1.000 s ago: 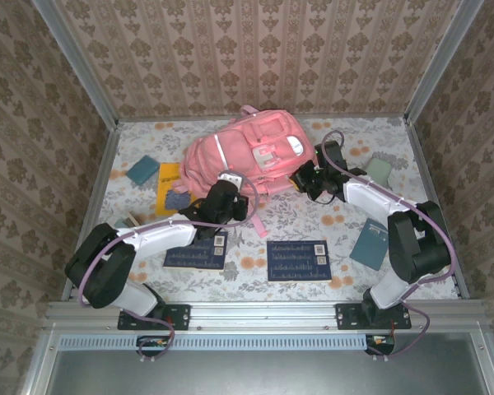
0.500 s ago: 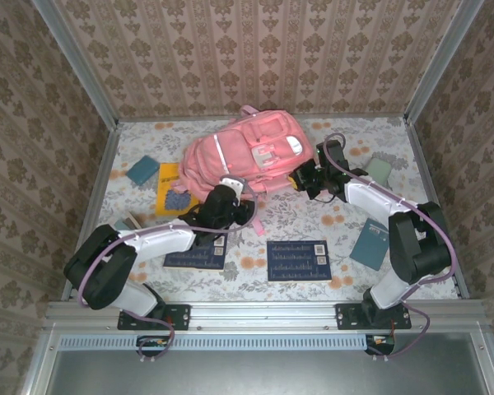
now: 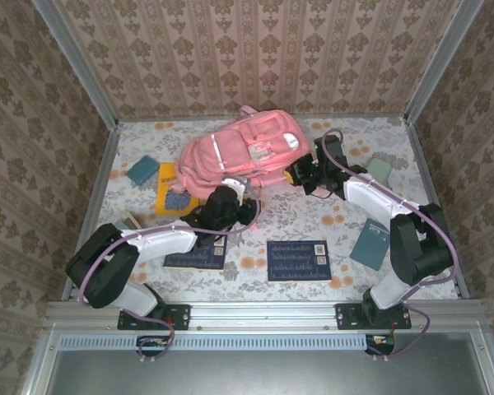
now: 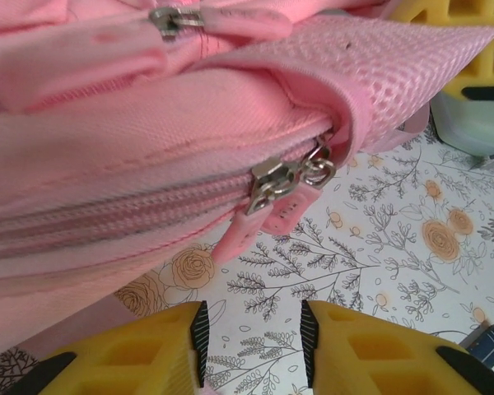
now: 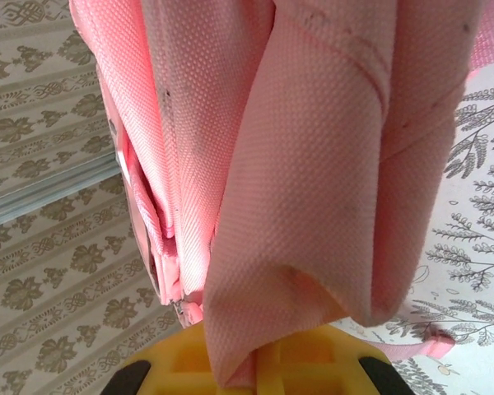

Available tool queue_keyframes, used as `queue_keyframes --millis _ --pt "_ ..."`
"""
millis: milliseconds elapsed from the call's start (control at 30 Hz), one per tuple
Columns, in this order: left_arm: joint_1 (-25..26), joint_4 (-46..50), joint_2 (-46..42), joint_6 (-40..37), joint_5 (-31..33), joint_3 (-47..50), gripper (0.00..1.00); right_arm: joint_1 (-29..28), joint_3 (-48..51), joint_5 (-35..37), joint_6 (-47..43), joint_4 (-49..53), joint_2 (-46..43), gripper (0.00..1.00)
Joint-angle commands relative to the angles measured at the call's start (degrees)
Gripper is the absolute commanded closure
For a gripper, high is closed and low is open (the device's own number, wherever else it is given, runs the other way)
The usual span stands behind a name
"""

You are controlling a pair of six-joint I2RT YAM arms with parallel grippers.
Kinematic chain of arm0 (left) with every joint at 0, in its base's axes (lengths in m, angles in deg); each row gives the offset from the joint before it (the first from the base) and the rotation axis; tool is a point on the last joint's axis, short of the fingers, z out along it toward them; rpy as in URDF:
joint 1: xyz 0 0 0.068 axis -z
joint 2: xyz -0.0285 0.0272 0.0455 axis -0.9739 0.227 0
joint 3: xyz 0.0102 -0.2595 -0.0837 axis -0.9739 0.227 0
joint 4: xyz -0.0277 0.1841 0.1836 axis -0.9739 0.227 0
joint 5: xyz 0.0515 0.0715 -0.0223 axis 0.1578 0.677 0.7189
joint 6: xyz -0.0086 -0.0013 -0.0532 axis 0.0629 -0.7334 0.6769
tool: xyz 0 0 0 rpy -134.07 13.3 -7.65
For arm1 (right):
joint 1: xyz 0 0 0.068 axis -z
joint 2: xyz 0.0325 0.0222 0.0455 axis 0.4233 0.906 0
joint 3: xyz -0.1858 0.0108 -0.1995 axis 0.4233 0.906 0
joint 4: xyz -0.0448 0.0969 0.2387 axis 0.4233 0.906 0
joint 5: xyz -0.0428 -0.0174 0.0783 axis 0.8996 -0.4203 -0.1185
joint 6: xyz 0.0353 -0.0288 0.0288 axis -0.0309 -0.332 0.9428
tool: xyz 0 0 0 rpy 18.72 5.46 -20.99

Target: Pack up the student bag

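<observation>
The student bag [image 3: 239, 152] lies on the floral counter [image 3: 313, 222], directly ahead of both claws. The left claw [image 4: 251, 333] is released, its yellow fingers parted with nothing between them, just short of the bag's near edge. Straight ahead of its gap hangs the pink zip pull [image 4: 267, 220], dangling from the slider at the end of the zip track [image 4: 107, 224]. The track runs off to the claw's left, across its line of approach. The right claw [image 5: 243, 362] is clenched on a fold of the bag's pink fabric. The left arm is nearer the pull, so I judge the next move to be a short advance, then a drag leftward.
</observation>
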Motion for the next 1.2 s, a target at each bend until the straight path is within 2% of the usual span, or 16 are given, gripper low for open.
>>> queue_keyframes --millis 0,367,500,533,833,1167 --pt "-0.64 -3.36 1.93 -0.48 0.00 -0.94 0.63 -1.01 -3.11 -6.20 2.57 -0.39 -2.80 1.00" --pt "-1.01 -3.08 3.84 -2.16 0.36 -5.58 0.65 -1.12 -2.25 -6.30 1.85 0.14 -3.31 1.00" --pt "-1.09 -2.67 3.70 -2.01 1.36 -5.30 0.96 -1.10 -1.47 -6.11 1.77 -0.02 -3.52 1.00" --pt "-1.25 -2.13 3.35 -1.94 1.72 -5.05 1.00 -1.06 -1.28 -6.07 1.68 -0.03 -3.52 1.00" --pt "-3.59 1.87 -2.67 -0.28 3.78 -0.70 1.00 0.74 0.11 -5.64 -0.08 0.15 -3.61 1.00" --pt "-9.05 4.38 -7.60 -0.28 1.07 2.29 1.00 1.81 2.04 -6.21 -0.34 -1.07 -3.60 1.00"
